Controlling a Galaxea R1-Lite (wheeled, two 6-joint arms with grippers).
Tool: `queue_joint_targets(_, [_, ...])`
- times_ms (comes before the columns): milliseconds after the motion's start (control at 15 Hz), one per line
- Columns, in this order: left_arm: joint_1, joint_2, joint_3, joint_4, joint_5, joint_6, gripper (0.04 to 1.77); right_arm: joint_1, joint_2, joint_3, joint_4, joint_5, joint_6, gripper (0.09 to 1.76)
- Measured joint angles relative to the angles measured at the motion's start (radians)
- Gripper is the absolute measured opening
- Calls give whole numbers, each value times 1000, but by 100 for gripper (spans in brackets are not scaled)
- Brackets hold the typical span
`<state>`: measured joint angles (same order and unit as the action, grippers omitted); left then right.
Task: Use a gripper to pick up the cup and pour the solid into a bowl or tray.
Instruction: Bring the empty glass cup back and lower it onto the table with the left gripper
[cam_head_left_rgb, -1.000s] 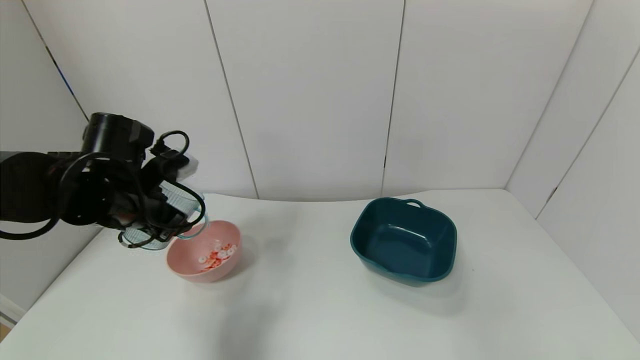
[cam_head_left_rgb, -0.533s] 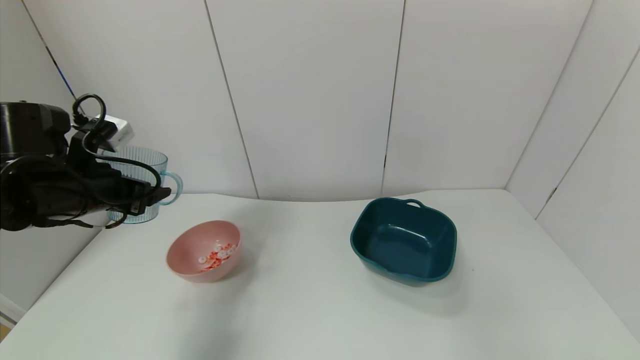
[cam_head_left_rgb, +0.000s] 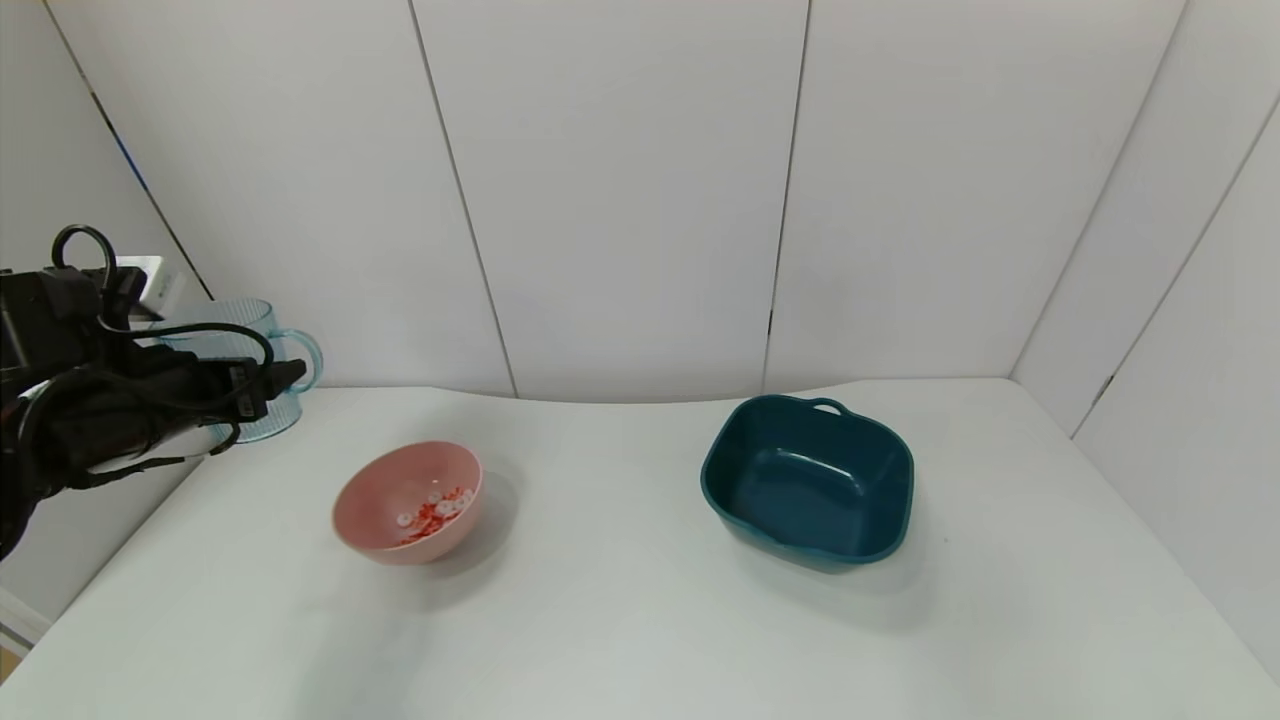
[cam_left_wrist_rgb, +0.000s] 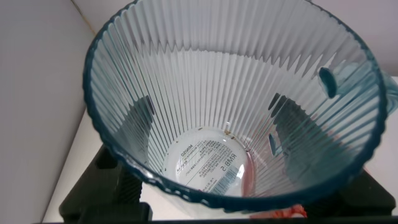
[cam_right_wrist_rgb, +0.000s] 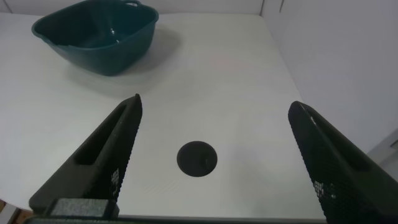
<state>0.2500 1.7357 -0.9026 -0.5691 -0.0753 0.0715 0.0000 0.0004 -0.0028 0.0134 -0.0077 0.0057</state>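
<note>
My left gripper (cam_head_left_rgb: 262, 385) is shut on the ribbed pale-blue cup (cam_head_left_rgb: 243, 340) and holds it upright at the table's far left, back from the pink bowl (cam_head_left_rgb: 372, 510). In the left wrist view the cup (cam_left_wrist_rgb: 230, 93) fills the frame and is empty, with a label on its bottom. The solid (cam_head_left_rgb: 432, 515), red and white rings, lies inside the pink bowl. My right gripper (cam_right_wrist_rgb: 214, 134) is open and empty above the table, out of the head view.
The dark teal basin (cam_head_left_rgb: 808, 480) stands at the right of the table and shows in the right wrist view (cam_right_wrist_rgb: 96, 34). A round black hole (cam_right_wrist_rgb: 197, 157) is in the tabletop below the right gripper. White wall panels close the back and sides.
My left gripper has turned the cup from tipped over the bowl back to upright, and carried it left and away from the bowl. The solid stays in the bowl.
</note>
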Motion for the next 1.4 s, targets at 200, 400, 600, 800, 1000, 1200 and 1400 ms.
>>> queue_joint_targets(200, [56,82,29,-128,-51,-18,133,0,0,0,0,0,0,171])
queue_joint_targets(400, [96,164,28,-199,-95,-67,133,0,0,0,1,0,0,171])
queue_joint_targets(600, [111,254,18,-297,-97,-70,133,0,0,-1,2,0,-1,171])
queue_joint_targets(800, [114,334,-15,-332,-96,-70,133,0,0,-1,2,0,-1,171])
queue_joint_targets(1000, [115,393,-46,-334,-94,-71,133,0,0,-1,2,0,-1,171])
queue_joint_targets(1200, [115,435,-59,-335,-93,-71,133,0,0,-1,2,0,-1,171])
queue_joint_targets(1400, [116,472,-72,-337,-87,-70,133,0,0,-1,2,0,-1,171])
